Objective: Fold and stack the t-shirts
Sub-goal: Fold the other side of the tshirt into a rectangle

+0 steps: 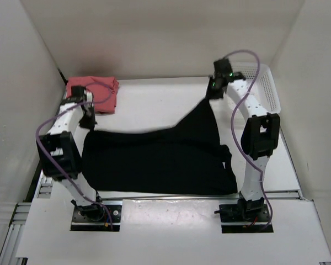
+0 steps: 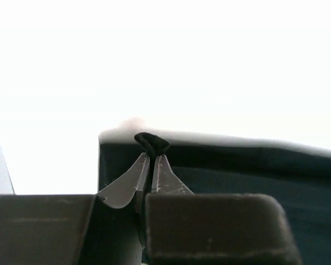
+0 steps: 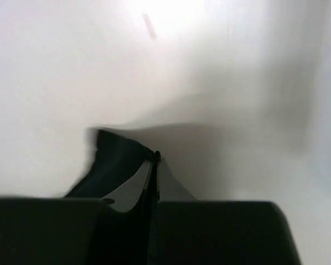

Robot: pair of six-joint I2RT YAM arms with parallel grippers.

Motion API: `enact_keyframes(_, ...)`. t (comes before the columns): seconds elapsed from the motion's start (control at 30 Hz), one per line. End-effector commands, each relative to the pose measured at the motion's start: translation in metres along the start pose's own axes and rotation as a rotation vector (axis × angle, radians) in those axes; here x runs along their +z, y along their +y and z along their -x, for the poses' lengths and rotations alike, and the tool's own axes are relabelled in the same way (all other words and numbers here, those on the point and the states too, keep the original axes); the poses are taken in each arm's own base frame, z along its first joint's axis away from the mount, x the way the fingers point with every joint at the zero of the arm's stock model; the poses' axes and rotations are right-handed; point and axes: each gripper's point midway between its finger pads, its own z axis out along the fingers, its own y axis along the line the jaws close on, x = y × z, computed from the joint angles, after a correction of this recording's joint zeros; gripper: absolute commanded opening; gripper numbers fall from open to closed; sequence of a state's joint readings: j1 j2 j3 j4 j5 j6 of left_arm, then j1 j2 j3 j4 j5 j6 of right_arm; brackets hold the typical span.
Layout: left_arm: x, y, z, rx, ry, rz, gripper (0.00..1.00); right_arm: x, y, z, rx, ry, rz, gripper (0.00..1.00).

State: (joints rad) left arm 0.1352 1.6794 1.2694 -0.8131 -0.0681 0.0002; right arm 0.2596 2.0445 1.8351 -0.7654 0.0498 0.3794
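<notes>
Both claws are shut on the black t-shirt (image 1: 160,160).

- Left claw (image 1: 88,118): jaws pinched together on the shirt's rear-left corner. In the left wrist view a small bunch of black cloth pokes out past the tips of the left claw (image 2: 152,157), and the black t-shirt's (image 2: 237,176) edge runs off to the right from there, fairly straight.
- Right claw (image 1: 214,95): jaws pressed together on the rear-right corner, with the cloth drawn into a narrow peak toward the rear right of the bench (image 1: 149,105). In the right wrist view the right claw (image 3: 156,160) shows no gap at the tips, and the black t-shirt (image 3: 113,157) falls away to the left below it. That view is blurry, so the fold detail isn't readable.
- The rest of the black shirt lies spread on the bench between the two arms. Its near edge is close to the front rail.
- A folded red-pink pile (image 1: 94,91) sits in the rear-left corner of the bench, apart from the black shirt. The left arm's cable crosses over it. Can't tell whether it's one garment or two.
- The white perforated basket (image 1: 267,88) is at the rear right, just beside the right arm. Only its rim and side wall show past the arm, so I can't tell what's in it. The black shirt is outside it.
</notes>
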Motion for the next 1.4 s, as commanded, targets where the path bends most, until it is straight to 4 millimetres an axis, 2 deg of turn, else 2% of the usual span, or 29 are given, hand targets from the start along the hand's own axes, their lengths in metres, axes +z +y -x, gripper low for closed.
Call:
enact_keyframes(0.0, -0.007, -0.002, 0.085, -0.006, -0.169, -0.001, 0.10, -0.050, 0.004, 0.102, 0.003, -0.263, 0.070, 0.00)
enact_keyframes(0.03, -0.006, -0.006, 0.095, 0.001, -0.182, -0.005, 0.10, -0.052, 0.008, 0.107, -0.010, -0.274, 0.088, 0.00)
enact_keyframes(0.07, -0.004, 0.000, 0.104, -0.003, -0.191, 0.028, 0.10, -0.056, 0.011, 0.112, -0.022, -0.292, 0.102, 0.00)
enact_keyframes(0.1, -0.002, -0.004, 0.110, 0.005, -0.198, 0.034, 0.10, -0.061, 0.014, 0.113, -0.025, -0.296, 0.118, 0.00)
enact_keyframes(0.13, 0.003, -0.004, 0.115, 0.005, -0.197, 0.034, 0.10, -0.057, 0.015, 0.106, -0.027, -0.278, 0.134, 0.00)
enact_keyframes(0.17, 0.003, -0.006, 0.116, 0.012, -0.198, 0.041, 0.10, -0.068, 0.022, 0.104, -0.045, -0.285, 0.178, 0.00)
enact_keyframes(0.2, 0.006, -0.007, 0.110, 0.014, -0.182, 0.041, 0.10, -0.069, 0.023, 0.097, -0.047, -0.276, 0.193, 0.00)
enact_keyframes(0.37, 0.018, -0.008, 0.078, 0.020, -0.129, 0.033, 0.10, -0.080, 0.009, 0.043, -0.056, -0.237, 0.200, 0.00)
enact_keyframes(0.4, 0.023, -0.008, 0.067, 0.022, -0.108, 0.033, 0.10, -0.094, 0.014, 0.035, -0.076, -0.244, 0.224, 0.00)
enact_keyframes(0.43, 0.020, -0.008, 0.063, 0.022, -0.109, 0.033, 0.10, -0.085, 0.012, 0.013, -0.081, -0.202, 0.219, 0.00)
enact_keyframes(0.47, 0.020, -0.008, 0.061, 0.022, -0.112, 0.033, 0.10, -0.087, 0.010, 0.005, -0.081, -0.199, 0.218, 0.00)
enact_keyframes(0.5, 0.019, -0.006, 0.056, 0.022, -0.106, 0.042, 0.10, -0.096, 0.017, -0.006, -0.101, -0.200, 0.234, 0.00)
enact_keyframes(0.53, 0.017, -0.006, 0.050, 0.022, -0.101, 0.042, 0.10, -0.087, 0.013, -0.028, -0.104, -0.157, 0.226, 0.00)
enact_keyframes(0.57, 0.015, -0.005, 0.049, 0.021, -0.110, 0.042, 0.10, -0.087, 0.008, -0.035, -0.111, -0.156, 0.215, 0.00)
enact_keyframes(0.6, 0.013, -0.005, 0.047, 0.021, -0.112, 0.042, 0.10, -0.096, 0.011, -0.044, -0.123, -0.164, 0.226, 0.00)
enact_keyframes(0.63, 0.008, 0.001, 0.044, 0.011, -0.125, 0.055, 0.10, -0.089, 0.001, -0.064, -0.118, -0.126, 0.201, 0.00)
enact_keyframes(0.67, 0.005, 0.001, 0.042, 0.011, -0.128, 0.055, 0.10, -0.091, -0.004, -0.071, -0.108, -0.124, 0.190, 0.00)
enact_keyframes(0.7, 0.005, 0.011, 0.037, -0.011, -0.127, 0.066, 0.10, -0.102, -0.010, -0.074, -0.107, -0.157, 0.170, 0.00)
enact_keyframes(0.73, 0.003, 0.014, 0.034, -0.020, -0.130, 0.070, 0.10, -0.104, -0.015, -0.080, -0.096, -0.159, 0.156, 0.00)
enact_keyframes(0.8, -0.004, 0.018, 0.030, -0.032, -0.141, 0.066, 0.10, -0.108, -0.026, -0.101, -0.084, -0.155, 0.141, 0.00)
enact_keyframes(0.83, 0.000, 0.017, 0.018, -0.029, -0.117, 0.066, 0.10, -0.108, -0.029, -0.108, -0.083, -0.150, 0.139, 0.00)
enact_keyframes(0.87, -0.001, 0.016, 0.013, -0.028, -0.112, 0.056, 0.10, -0.102, -0.032, -0.125, -0.067, -0.111, 0.141, 0.00)
enact_keyframes(0.93, 0.008, 0.012, -0.004, -0.024, -0.068, 0.041, 0.10, -0.099, -0.032, -0.142, -0.043, -0.074, 0.160, 0.00)
enact_keyframes(0.97, 0.007, 0.010, -0.007, -0.023, -0.067, 0.029, 0.10, -0.094, -0.037, -0.155, -0.030, -0.046, 0.150, 0.00)
enact_keyframes(1.07, 0.019, 0.006, -0.017, -0.012, -0.029, 0.025, 0.10, -0.087, -0.044, -0.170, -0.004, -0.028, 0.134, 0.00)
enact_keyframes(1.13, 0.025, 0.010, -0.018, -0.012, -0.020, 0.051, 0.10, -0.084, -0.046, -0.175, -0.003, -0.015, 0.129, 0.00)
enact_keyframes(1.37, 0.031, 0.017, -0.019, -0.010, 0.000, 0.094, 0.10, -0.071, -0.052, -0.198, 0.007, 0.057, 0.105, 0.00)
